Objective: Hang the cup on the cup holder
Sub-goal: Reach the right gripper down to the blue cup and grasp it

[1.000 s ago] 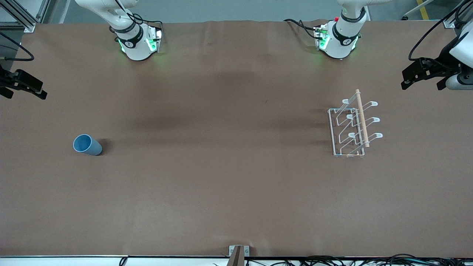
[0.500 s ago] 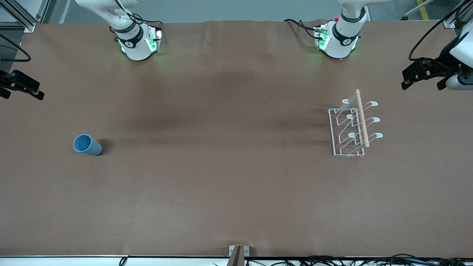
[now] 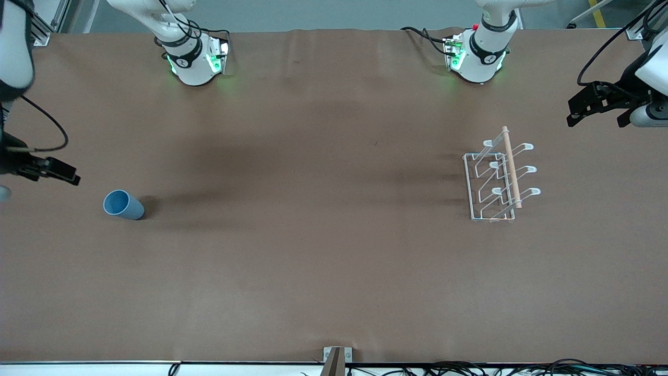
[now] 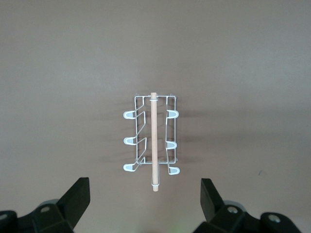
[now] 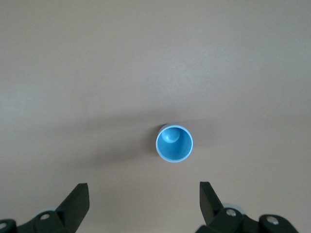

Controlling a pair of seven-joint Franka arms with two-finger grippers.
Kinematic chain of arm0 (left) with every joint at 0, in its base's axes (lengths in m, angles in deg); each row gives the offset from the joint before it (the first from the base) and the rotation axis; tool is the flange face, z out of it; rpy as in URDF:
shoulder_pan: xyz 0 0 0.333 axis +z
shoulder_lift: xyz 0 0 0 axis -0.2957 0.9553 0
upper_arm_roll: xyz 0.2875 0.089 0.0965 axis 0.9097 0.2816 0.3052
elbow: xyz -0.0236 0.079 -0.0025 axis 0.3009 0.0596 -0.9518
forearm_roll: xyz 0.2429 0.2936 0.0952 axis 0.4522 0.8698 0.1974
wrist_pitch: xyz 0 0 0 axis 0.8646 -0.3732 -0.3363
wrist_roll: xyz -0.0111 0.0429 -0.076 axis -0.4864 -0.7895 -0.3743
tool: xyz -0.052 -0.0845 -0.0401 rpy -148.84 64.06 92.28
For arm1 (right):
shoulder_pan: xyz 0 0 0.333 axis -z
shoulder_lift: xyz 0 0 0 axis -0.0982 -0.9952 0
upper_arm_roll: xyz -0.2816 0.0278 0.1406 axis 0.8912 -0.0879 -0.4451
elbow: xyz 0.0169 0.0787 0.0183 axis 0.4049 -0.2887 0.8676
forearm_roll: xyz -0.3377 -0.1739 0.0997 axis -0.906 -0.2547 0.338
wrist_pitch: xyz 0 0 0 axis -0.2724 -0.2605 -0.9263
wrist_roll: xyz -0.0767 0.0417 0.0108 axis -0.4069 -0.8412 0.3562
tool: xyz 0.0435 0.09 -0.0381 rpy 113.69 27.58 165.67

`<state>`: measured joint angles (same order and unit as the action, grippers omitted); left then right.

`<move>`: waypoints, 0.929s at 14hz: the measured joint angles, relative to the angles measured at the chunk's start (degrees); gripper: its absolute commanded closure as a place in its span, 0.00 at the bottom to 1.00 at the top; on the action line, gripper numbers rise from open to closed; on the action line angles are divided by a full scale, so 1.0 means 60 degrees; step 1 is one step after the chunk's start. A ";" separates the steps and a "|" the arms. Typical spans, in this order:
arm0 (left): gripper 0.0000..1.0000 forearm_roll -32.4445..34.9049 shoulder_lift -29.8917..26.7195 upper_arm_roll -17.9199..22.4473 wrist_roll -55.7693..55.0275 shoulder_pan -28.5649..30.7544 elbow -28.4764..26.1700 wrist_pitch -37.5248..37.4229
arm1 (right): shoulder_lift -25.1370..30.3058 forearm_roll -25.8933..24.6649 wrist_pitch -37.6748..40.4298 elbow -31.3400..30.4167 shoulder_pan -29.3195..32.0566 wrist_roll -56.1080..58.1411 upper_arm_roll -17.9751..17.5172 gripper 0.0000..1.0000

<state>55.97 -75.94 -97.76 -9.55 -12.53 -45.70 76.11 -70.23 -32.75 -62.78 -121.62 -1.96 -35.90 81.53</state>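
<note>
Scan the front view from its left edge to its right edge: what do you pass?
right gripper → cup → cup holder → left gripper

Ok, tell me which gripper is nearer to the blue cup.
Right. The right gripper hangs open beside the cup, at the right arm's end of the table. The left gripper waits open near the cup holder.
</note>
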 measured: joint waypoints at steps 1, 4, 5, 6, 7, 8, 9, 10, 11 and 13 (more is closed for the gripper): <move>0.00 0.0000 0.0000 0.0000 0.0001 -0.0001 0.0001 0.0000 | -0.0188 0.0000 -0.0517 -0.0357 0.0143 0.0075 0.0006 0.00; 0.00 0.0000 0.0001 0.0000 0.0004 0.0000 0.0004 0.0000 | -0.0970 0.0002 -0.1832 -0.1203 0.0655 0.0415 0.0016 0.00; 0.00 0.0000 0.0001 0.0000 0.0005 0.0000 0.0005 0.0000 | -0.1270 0.0003 -0.2183 -0.1376 0.0850 0.0594 0.0020 0.00; 0.00 0.0000 0.0002 0.0000 0.0006 0.0000 0.0004 0.0000 | -0.1561 0.0003 -0.2425 -0.1469 0.1031 0.0739 0.0021 0.00; 0.00 0.0000 0.0002 -0.0001 0.0007 -0.0001 0.0004 0.0000 | -0.1831 0.0004 -0.2604 -0.1508 0.1196 0.0844 0.0021 0.00; 0.00 0.0000 0.0002 -0.0001 0.0007 -0.0001 0.0004 0.0000 | -0.2064 0.0006 -0.2712 -0.1518 0.1318 0.0912 0.0022 0.01; 0.00 0.0000 0.0002 -0.0002 0.0007 -0.0001 0.0004 0.0000 | -0.2244 0.0013 -0.2758 -0.1521 0.1379 0.0958 0.0021 0.01; 0.00 0.0000 0.0002 -0.0002 0.0007 -0.0001 0.0004 0.0000 | -0.2419 0.0045 -0.2836 -0.1529 0.1405 0.0964 0.0014 0.01; 0.00 0.0000 0.0002 -0.0001 0.0007 -0.0001 0.0004 0.0000 | -0.2594 0.0172 -0.3015 -0.1535 0.1417 0.1007 0.0010 0.02; 0.00 0.0000 0.0002 0.0002 0.0007 0.0001 0.0004 0.0000 | -0.2984 0.0819 -0.3257 -0.1552 0.1440 0.1480 0.0008 0.17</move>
<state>55.97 -75.93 -97.75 -9.51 -12.52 -45.68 76.11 -88.13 -27.84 -82.32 -130.94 6.67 -27.02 81.57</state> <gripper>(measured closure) 0.000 0.022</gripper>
